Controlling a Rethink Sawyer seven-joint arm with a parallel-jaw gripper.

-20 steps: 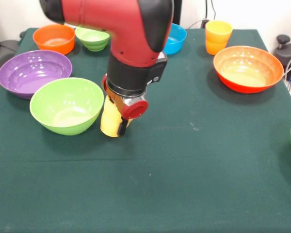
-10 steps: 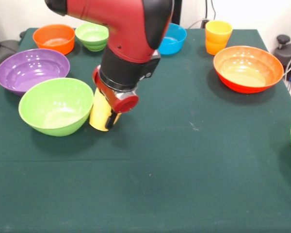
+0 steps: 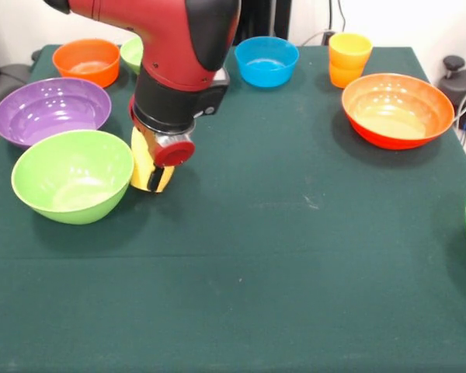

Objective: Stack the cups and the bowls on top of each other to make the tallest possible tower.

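Down at the table, the gripper (image 3: 153, 172) was clamped on the upright yellow cup (image 3: 144, 165), which touched the right side of the large green bowl (image 3: 71, 176). That bowl lay immediately left of the jaws, its mouth open upward.

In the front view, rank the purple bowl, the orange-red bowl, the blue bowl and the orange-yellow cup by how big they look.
1. orange-red bowl and purple bowl: they look about alike, so I won't rank them
2. blue bowl
3. orange-yellow cup
The last two stand farther back, which shrinks them somewhat.

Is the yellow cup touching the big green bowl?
Touching: front view shows the yellow cup pressed against the green bowl, no gap between them.
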